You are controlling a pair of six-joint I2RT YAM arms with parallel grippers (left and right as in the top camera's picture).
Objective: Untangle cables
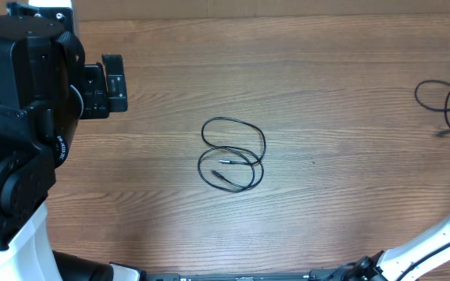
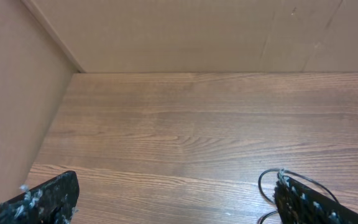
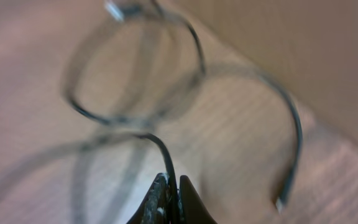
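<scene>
A thin black cable (image 1: 233,154) lies in loose overlapping loops at the middle of the table, its silver-tipped plugs inside the loops. A second black cable (image 1: 448,100) lies in loops at the far right edge. My left gripper (image 1: 109,84) hovers at the far left, apart from both cables, and is open and empty (image 2: 176,190). Part of a cable loop (image 2: 267,186) shows beside its right finger. My right gripper (image 3: 173,196) is shut on a black cable (image 3: 191,37) whose blurred loops and silver tips hang in front of it. That gripper is outside the overhead view.
The wooden table top (image 1: 326,70) meets a plain wall (image 2: 197,31) at the back and at the left side. The left arm's bulky black body (image 1: 14,117) covers the left edge. Part of the white right arm (image 1: 436,238) shows at the bottom right.
</scene>
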